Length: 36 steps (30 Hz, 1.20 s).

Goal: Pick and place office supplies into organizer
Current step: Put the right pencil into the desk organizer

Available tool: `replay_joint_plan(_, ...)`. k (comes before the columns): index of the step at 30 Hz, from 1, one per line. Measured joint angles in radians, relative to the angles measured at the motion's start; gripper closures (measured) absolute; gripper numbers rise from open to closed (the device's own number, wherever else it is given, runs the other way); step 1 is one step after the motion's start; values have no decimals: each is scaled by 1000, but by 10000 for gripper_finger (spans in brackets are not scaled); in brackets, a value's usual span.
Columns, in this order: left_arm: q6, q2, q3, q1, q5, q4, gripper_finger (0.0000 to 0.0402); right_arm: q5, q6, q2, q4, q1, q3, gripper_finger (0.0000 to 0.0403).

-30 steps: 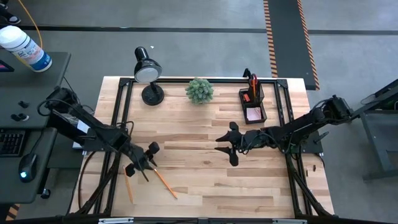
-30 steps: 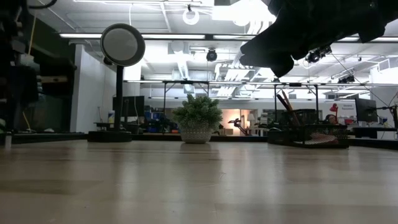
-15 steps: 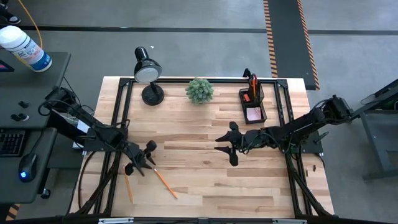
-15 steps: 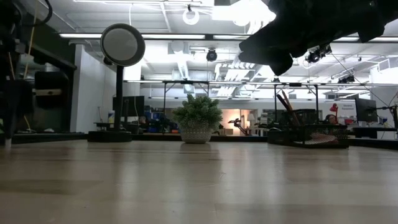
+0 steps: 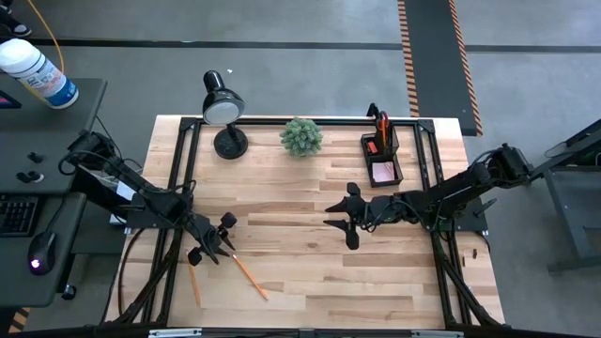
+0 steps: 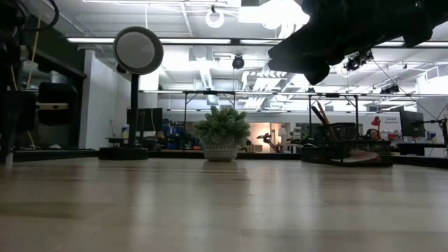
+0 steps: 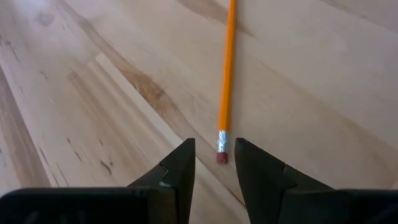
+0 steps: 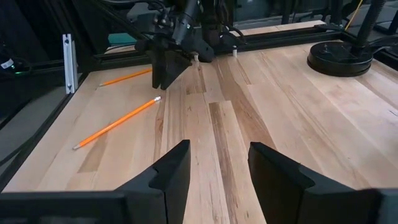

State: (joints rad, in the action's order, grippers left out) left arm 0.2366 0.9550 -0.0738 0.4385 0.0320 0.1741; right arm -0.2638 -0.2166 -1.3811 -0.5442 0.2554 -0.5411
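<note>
An orange pencil (image 7: pixel 226 74) lies flat on the bare desk (image 5: pixel 310 272), well away from the organizer (image 5: pixel 381 150) at the far right corner, and your left gripper (image 7: pixel 214 163) hangs directly over its eraser end. The pencil's pink tip and silver ferrule sit right in the gap between the parted, empty fingers (image 7: pixel 177 171), with the long axis running straight away from them. A second pencil (image 5: pixel 194 284) rests just beside it, nearer the desk's left edge. Your right gripper (image 5: pixel 344 217) hovers mid-desk, closer to the organizer, its fingers spread and holding nothing. The left arm is clearly the nearer one; the next move likely calls for a descent and pinch at the pencil's end.
</note>
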Motion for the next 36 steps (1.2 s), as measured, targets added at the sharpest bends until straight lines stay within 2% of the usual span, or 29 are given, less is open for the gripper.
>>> replay_joint_plan(14, -8, 190, 0, 0, 6, 161, 300, 0, -2, 0, 0, 0, 0, 249)
replay_joint_plan(21, -14, 300, -1, -1, 55, 279, 301, 0, -2, 0, 0, 0, 0, 252)
replay_joint_plan(25, -36, 351, -3, -1, 67, 327, 322, 0, -2, 0, -3, 0, 0, 249)
replay_joint_plan(31, -35, 378, -3, 0, 85, 372, 388, 0, -2, 0, -9, 0, 0, 254)
replay_joint_plan(36, -6, 382, -4, 0, 64, 440, 387, 0, -2, 0, -12, 0, 0, 251)
